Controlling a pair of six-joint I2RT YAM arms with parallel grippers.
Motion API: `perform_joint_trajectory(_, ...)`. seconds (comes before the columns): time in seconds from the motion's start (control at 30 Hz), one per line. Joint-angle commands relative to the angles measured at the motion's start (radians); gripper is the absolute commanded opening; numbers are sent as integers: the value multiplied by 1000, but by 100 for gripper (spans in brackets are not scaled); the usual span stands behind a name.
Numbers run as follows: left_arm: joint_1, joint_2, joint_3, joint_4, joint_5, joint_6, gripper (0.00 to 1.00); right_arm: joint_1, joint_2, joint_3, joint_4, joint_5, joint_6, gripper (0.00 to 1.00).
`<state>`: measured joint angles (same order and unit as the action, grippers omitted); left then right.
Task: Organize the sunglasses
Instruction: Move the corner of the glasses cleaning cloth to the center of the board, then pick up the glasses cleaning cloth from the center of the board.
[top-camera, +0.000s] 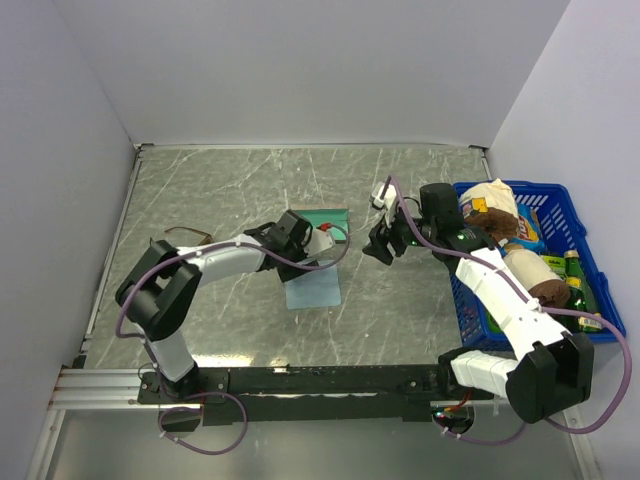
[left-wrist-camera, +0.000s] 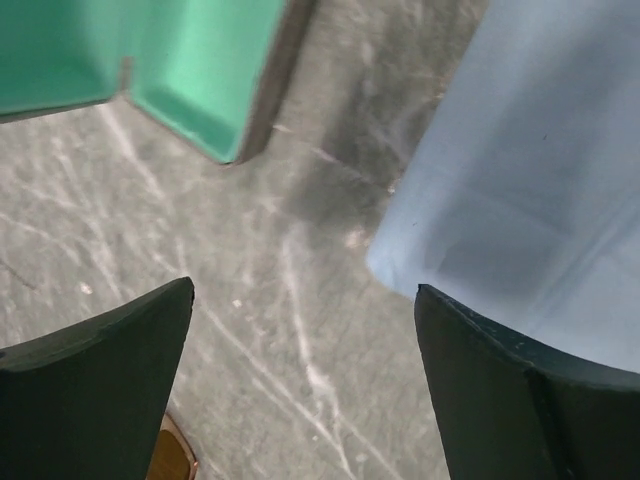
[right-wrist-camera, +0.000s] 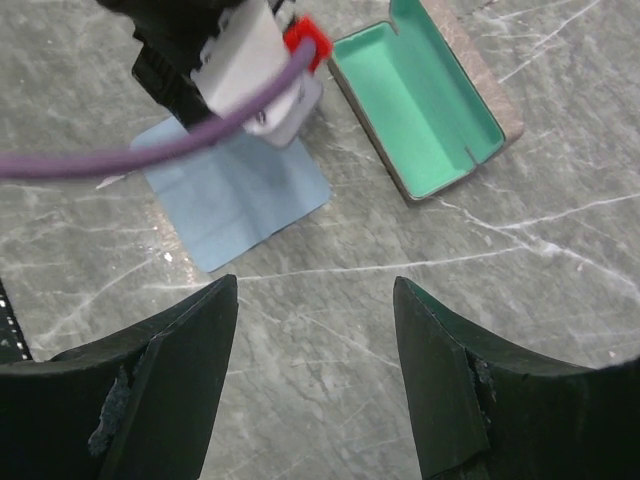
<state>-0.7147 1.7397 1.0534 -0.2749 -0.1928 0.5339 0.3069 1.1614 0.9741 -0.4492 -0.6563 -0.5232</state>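
sunglasses (top-camera: 187, 236): on table (top-camera: 230, 190), far left, just beside left arm's elbow; well apart from case and cloth; in neither gripper
left gripper (left-wrist-camera: 302, 292): jaws wide apart, nothing between; pointing down over the bare strip of table between case corner and cloth edge
right gripper (right-wrist-camera: 312, 284): jaws apart, nothing clamped; above bare table to the right of case and cloth, looking down on both and on the left arm's wrist
case (right-wrist-camera: 415, 100): open, green interior facing up, grey-brown rim; mid-table, on the far side of the cloth
cloth (right-wrist-camera: 240, 195): light blue, flat on table, near side of case; apart from case in right wrist view; one part hidden under the left wrist
basket (top-camera: 545, 186): blue, at right edge of table; bottles and wrapped packages inside; right arm running along its left wall
arms: both reaching toward mid-table, grippers near each other, not touching
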Motion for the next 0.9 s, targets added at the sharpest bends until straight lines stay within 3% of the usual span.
perform_joint_trajectory(0.0, 53, -124, 29, -27, 122, -17, 97, -5, 26, 52, 41, -52, 66, 70)
perform_joint_trajectory(0.17, 115, -118, 48, -95, 308, -38, 94, 0, 127, 115, 57, -91, 175, 66)
perform_joint_trajectory(0.37, 195, -34, 71, -132, 524, -81, 82, 1, 346, 245, -17, -149, 294, 55)
perform_joint_trajectory(0.53, 207, 23, 97, -168, 595, -89, 76, 4, 440, 256, 30, -187, 409, 49)
perform_joint_trajectory(0.87, 212, 98, 135, -191, 635, -107, 61, 15, 486, 236, 81, -144, 434, 48)
